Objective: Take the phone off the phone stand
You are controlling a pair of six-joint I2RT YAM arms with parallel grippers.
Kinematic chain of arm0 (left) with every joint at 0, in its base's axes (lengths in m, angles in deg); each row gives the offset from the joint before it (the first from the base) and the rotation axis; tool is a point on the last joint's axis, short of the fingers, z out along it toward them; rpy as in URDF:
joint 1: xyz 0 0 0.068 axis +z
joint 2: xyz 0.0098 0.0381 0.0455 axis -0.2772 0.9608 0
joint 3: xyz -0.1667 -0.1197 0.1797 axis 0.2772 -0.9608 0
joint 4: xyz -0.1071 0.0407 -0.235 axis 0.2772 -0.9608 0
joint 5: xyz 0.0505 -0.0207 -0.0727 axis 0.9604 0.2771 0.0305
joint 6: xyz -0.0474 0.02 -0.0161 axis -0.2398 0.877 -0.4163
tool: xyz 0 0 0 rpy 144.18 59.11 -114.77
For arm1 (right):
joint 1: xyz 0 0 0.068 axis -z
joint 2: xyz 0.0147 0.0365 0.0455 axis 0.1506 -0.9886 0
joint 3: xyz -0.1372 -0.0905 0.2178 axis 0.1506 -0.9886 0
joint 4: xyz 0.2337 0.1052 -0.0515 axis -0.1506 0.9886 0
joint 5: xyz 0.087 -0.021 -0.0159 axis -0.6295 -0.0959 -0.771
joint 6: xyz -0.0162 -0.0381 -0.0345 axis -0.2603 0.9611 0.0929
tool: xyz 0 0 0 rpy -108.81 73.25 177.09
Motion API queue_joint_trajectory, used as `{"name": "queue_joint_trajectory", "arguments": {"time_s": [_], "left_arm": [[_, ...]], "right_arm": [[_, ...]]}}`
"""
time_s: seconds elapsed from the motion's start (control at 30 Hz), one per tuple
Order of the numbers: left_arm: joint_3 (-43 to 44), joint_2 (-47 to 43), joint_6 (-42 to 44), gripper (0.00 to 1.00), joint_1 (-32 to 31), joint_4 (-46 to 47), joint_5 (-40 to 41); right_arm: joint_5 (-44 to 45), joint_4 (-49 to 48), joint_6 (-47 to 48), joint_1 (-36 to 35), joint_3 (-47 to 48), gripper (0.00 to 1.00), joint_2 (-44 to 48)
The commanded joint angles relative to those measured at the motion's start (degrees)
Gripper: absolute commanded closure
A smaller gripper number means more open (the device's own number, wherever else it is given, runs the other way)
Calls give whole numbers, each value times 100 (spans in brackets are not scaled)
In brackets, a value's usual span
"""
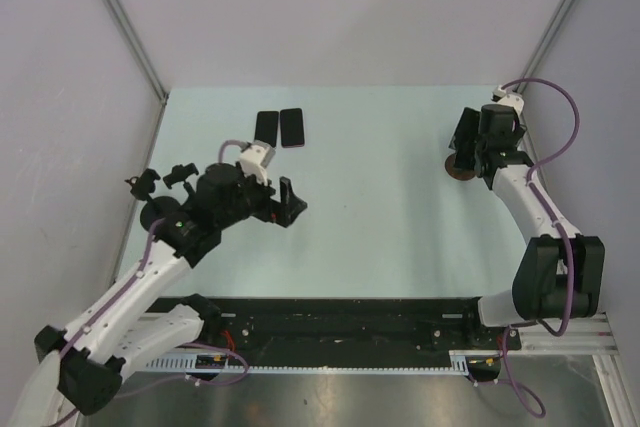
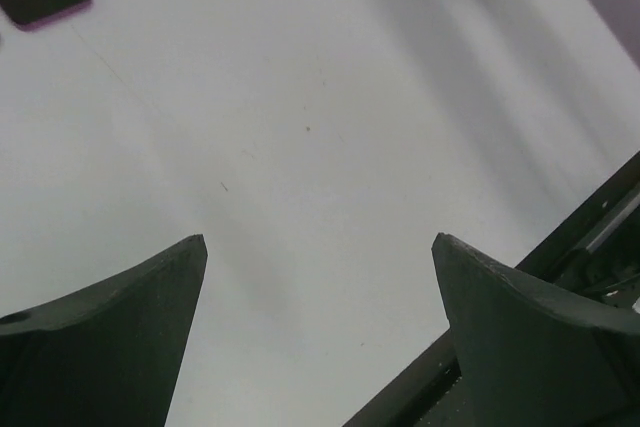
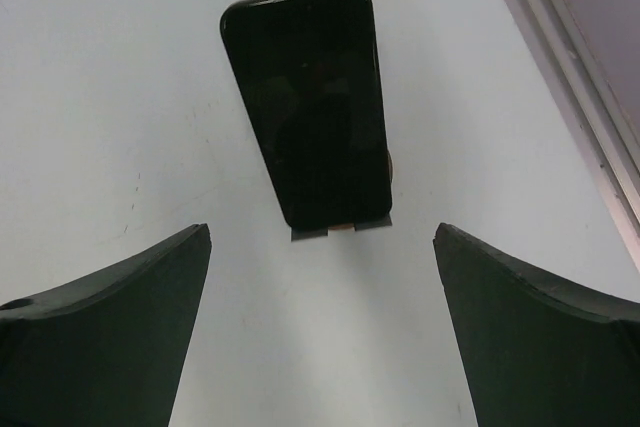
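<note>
Two hands in view, both empty.

**Step (judged):** pre-grasp on the phone; lift not yet begun.

**Phone:** The phone (image 3: pixel 305 97) is seated in the phone stand (image 1: pixel 460 169). It leans back with its bottom edge in the stand's front lip and its dark screen toward the right wrist camera.

**Right hand:** The right hand (image 3: pixel 322 247) is spread wide with nothing between the fingers. It is lined up on the stand, with the phone centred in the gap ahead and untouched.

**Right arm pose:** The forearm reaches out to the stand, with the wrist pitched down over it.

**Left hand:** The left hand (image 1: pixel 290 202) is well apart from the stand, off to its left and well above the bench (image 1: pixel 380 227). It is also wide open and holds nothing, with its fingers pointing roughly toward the stand.

**Other items:** Spare phones (image 1: pixel 292 128) lie flat, well to the left of the stand.

**Next move (judgement):**
- Ease the right hand in until the fingers straddle the phone's long edges above the lip.
- Close on the edges, not the glass.
- Draw the phone up along its lean so the bottom edge clears the lip before you pull away.

**Risk:** The stand looks light. A sideways tug could drag or tip it, so keep the pull in line with the phone.
</note>
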Motion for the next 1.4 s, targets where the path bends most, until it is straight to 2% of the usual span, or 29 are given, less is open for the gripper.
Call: {"name": "queue_joint_trajectory", "arguments": {"time_s": [0.0,0.13,0.43,0.97,1.03,1.13,1.23,1.37], "left_arm": [[-545,336,-53,0,-371,1111,-49],[-712,652,140,0,-477,1269,224],[-871,1066,237,0,-486,1454,277],[-862,1005,194,0,-486,1446,400],[-854,1005,176,0,-486,1454,383],[-853,987,150,0,-494,1463,374],[-871,987,141,0,-486,1446,374],[-862,1005,132,0,-486,1446,339]], "right_arm": [[-450,-973,264,347,229,0,-398],[-504,-1595,642,409,229,0,-750],[-951,-2151,1011,523,317,0,-1260],[-882,-1897,1152,558,704,0,-2007],[-864,-1826,1161,558,704,3,-1999],[-785,-1738,1178,558,695,13,-1902],[-794,-1747,1205,550,704,23,-1893],[-811,-1686,1240,550,704,42,-1920]]}}
